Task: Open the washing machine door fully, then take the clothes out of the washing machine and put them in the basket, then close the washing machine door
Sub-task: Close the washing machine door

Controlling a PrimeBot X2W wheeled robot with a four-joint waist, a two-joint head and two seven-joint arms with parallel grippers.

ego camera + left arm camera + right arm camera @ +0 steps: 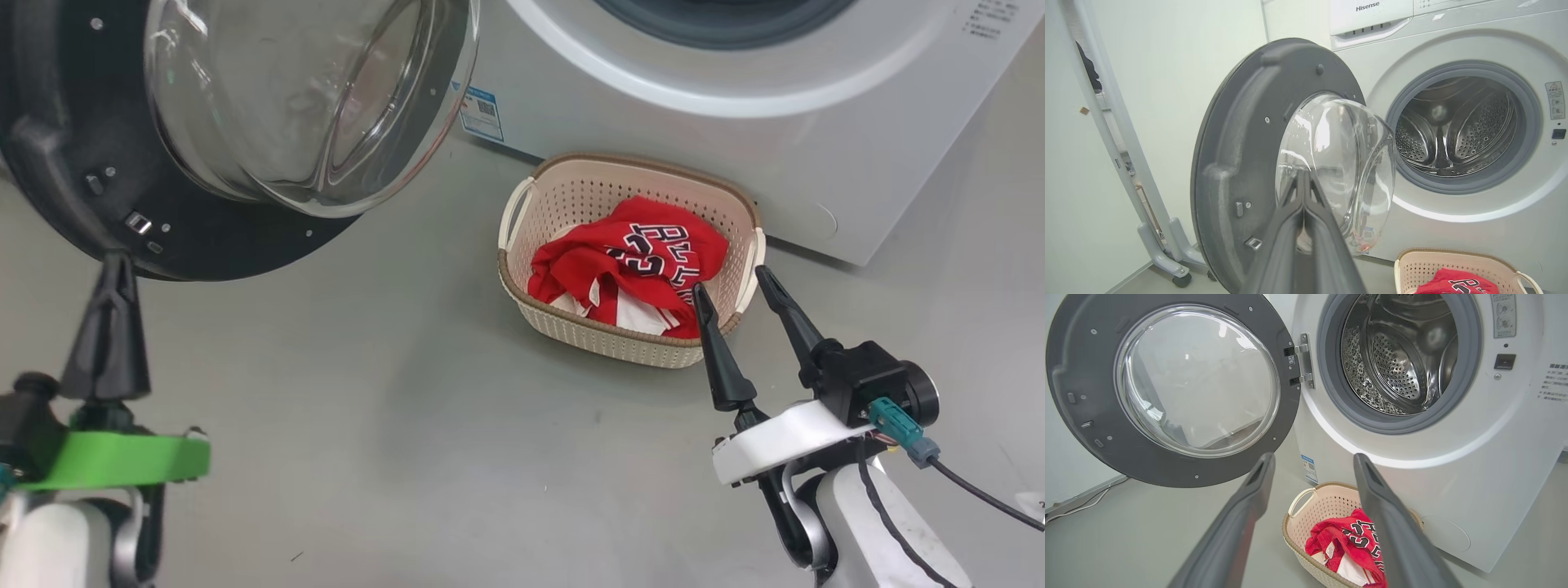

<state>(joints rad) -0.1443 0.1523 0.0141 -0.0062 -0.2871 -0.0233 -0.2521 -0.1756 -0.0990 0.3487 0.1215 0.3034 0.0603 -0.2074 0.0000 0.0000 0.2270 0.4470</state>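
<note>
Close by the washing machine door [57, 163], the left gripper [116, 265] was pressed shut, empty; the right gripper [729, 279] stood wide, empty, near the basket [604, 336].

red clothes [589, 265] with navy lettering, cream perforated basket [571, 194], white washing machine [653, 122].

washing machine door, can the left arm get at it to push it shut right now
Probably yes: the left gripper, shut, points at the inner rim of the washing machine door with nothing between them; the basket sits off to the side.
</note>
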